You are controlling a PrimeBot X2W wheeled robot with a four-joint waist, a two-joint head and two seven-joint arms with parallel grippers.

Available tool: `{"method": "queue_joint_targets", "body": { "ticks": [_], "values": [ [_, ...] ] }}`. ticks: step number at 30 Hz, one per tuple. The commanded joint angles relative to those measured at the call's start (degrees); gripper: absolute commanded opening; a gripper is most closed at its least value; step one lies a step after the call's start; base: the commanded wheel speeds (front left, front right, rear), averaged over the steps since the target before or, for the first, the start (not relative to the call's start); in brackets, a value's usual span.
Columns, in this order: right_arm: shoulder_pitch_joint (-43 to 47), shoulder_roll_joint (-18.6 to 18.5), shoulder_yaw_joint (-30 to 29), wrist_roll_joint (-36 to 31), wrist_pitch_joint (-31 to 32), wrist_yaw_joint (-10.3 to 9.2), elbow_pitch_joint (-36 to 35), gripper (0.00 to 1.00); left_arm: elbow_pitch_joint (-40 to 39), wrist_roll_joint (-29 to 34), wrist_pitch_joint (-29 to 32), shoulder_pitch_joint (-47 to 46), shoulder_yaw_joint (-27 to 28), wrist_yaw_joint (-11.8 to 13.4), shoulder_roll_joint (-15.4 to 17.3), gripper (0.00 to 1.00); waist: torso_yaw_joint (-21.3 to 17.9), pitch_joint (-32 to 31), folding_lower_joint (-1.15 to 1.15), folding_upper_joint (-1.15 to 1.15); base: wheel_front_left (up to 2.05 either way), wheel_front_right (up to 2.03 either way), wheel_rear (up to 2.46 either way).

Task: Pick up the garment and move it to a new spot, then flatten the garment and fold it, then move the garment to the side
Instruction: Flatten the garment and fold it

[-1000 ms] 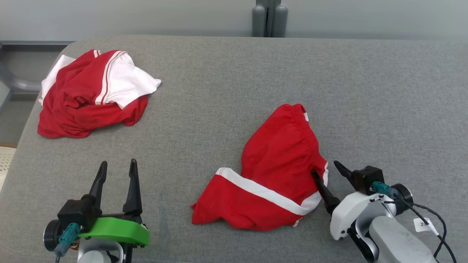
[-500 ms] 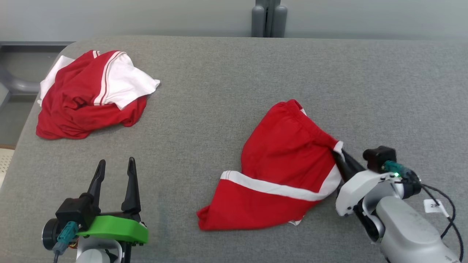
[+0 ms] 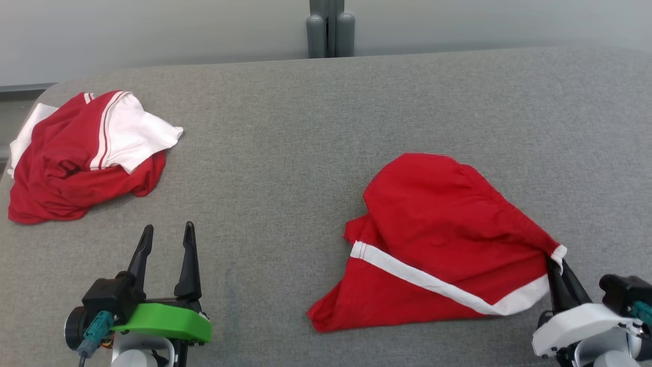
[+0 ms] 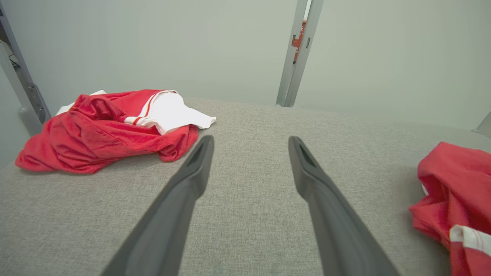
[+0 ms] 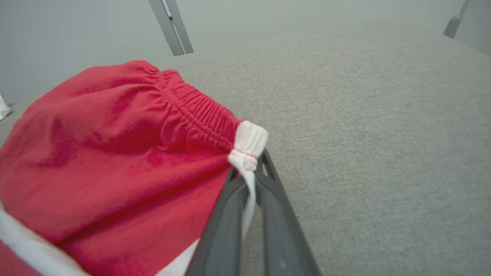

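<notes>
My right gripper (image 5: 251,178) has its fingers pinched on the white-trimmed waistband corner of the red shorts (image 3: 443,239), which lie crumpled on the grey bench (image 3: 285,153) toward its near right corner. My left gripper (image 3: 168,228) hovers near the left front edge, fingers spread, holding nothing. Another red-and-white garment (image 3: 76,153) sits heaped at the far left corner. I judge the pickup and move done and the flattening under way; folding and setting aside remain.
</notes>
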Motion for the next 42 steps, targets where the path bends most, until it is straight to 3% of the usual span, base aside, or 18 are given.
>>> {"method": "queue_joint_targets", "body": {
  "ticks": [1, 3, 5, 13, 18, 23, 33, 42],
  "values": [
    [1.4, 0.5, -0.6, -0.1, -0.2, 0.01, -0.6, 0.00, -0.2, -0.1, 0.0, 0.4, 0.2, 0.3, 0.1, 1.00, -0.7, 0.3, 0.00, 0.00, 0.00, 0.00, 0.00],
    [2.5, 1.2, -0.9, -0.5, -0.1, 0.01, -0.8, 0.00, -0.2, 0.0, 0.0, 0.2, 0.0, 0.3, 0.1, 1.00, -1.1, 0.5, 0.00, 0.00, 0.00, 0.00, 0.00],
    [2.8, 1.8, -1.5, -0.8, -0.2, 0.01, -1.5, 1.00, 0.0, 0.1, 0.0, -0.1, 0.1, 0.3, 0.1, 1.00, -1.5, 0.6, 0.00, 0.00, 0.00, 0.00, 0.00],
    [2.1, 4.6, -5.4, -6.6, -0.2, 0.01, -12.1, 1.00, 0.2, 0.6, 0.0, -1.1, 0.2, 0.1, 0.1, 1.00, -2.8, 0.3, 0.00, 0.00, 0.00, 0.00, 0.00],
    [2.9, 5.9, -3.3, -9.3, -0.2, 0.01, -19.1, 1.00, 0.6, 1.3, 0.0, -2.3, -0.6, -0.1, 0.1, 1.00, -3.8, 0.4, 0.00, 0.00, 0.00, 0.00, 0.00],
    [3.2, 6.7, -0.8, -10.8, -0.2, 0.01, -21.5, 1.00, 2.4, 2.3, 0.0, -4.7, -3.6, -0.4, 0.6, 1.00, -5.0, 0.9, 0.00, 0.00, 0.00, 0.00, 0.00],
    [1.3, 7.3, 2.4, -10.7, -0.2, 0.01, -21.4, 1.00, 13.0, 0.9, 0.9, -14.5, -21.1, -0.6, 4.0, 1.00, -9.1, 3.0, 0.00, 0.00, 0.00, 0.00, 0.00],
    [0.2, 7.5, 2.9, -10.4, -0.2, 0.01, -20.5, 1.00, 24.5, -4.2, 0.9, -22.4, -36.0, -0.6, 5.7, 1.00, -12.4, 5.1, 0.00, 0.00, 0.00, 0.00, 0.00]
  ]
}}
